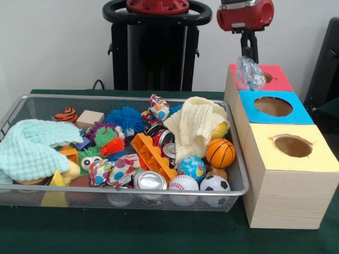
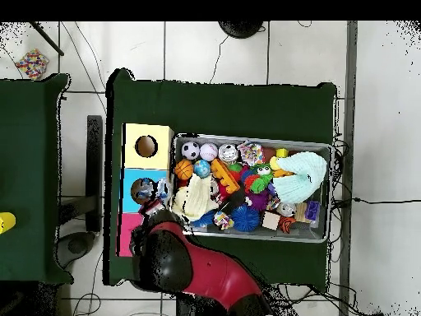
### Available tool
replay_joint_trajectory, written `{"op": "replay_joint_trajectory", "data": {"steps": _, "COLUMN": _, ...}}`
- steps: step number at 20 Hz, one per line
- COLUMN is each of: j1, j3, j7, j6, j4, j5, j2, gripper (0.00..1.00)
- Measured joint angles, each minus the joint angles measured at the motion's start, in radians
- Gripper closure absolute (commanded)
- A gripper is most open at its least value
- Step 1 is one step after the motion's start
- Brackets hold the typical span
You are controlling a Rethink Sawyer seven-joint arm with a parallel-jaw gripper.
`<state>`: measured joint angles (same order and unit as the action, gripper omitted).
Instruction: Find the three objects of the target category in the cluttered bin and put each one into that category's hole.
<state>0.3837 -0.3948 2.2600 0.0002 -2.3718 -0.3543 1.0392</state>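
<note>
The silver wire mesh bin [image 1: 159, 194] sits on the green table, full of mixed clutter; it also shows in the overhead view [image 2: 330, 189]. To its right stand three wooden boxes with holes on top: red [image 1: 280, 83], blue [image 1: 249, 106] and yellow [image 1: 318, 156]. My gripper [image 1: 249, 57] hangs over the blue box and is shut on a crumpled clear, bluish plastic wrapper [image 1: 250, 73] near the blue box's hole [image 1: 268, 78]. In the overhead view the gripper [image 2: 149, 203] is over the blue and red boxes.
The bin holds a basketball [image 1: 220, 152], soccer ball [image 1: 214, 184], baseball [image 1: 183, 184], globe ball [image 1: 191, 168], a can [image 1: 150, 180], an orange toy brick [image 1: 153, 153], a cream cloth [image 1: 196, 124], a mint cloth [image 1: 32, 145] and a blue spiky ball [image 1: 124, 119]. The pedestal [image 1: 156, 53] stands behind.
</note>
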Motion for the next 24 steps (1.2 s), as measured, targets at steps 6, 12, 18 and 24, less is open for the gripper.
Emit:
{"op": "replay_joint_trajectory", "data": {"steps": 6, "j1": 0.043, "j3": -0.039, "j7": 0.0, "j6": -0.063, "j4": 0.0, "j5": 0.037, "j2": -0.064, "gripper": 1.0}}
{"op": "replay_joint_trajectory", "data": {"steps": 12, "j1": 0.11, "j3": -0.103, "j7": 0.0, "j6": -0.094, "j4": 0.0, "j5": 0.07, "j2": -0.126, "gripper": 1.0}}
{"op": "replay_joint_trajectory", "data": {"steps": 18, "j1": 0.167, "j3": -0.173, "j7": 0.0, "j6": -0.097, "j4": 0.001, "j5": 0.098, "j2": -0.169, "gripper": 1.0}}
{"op": "replay_joint_trajectory", "data": {"steps": 24, "j1": 0.228, "j3": -0.253, "j7": 0.0, "j6": -0.097, "j4": 0.001, "j5": 0.124, "j2": -0.208, "gripper": 1.0}}
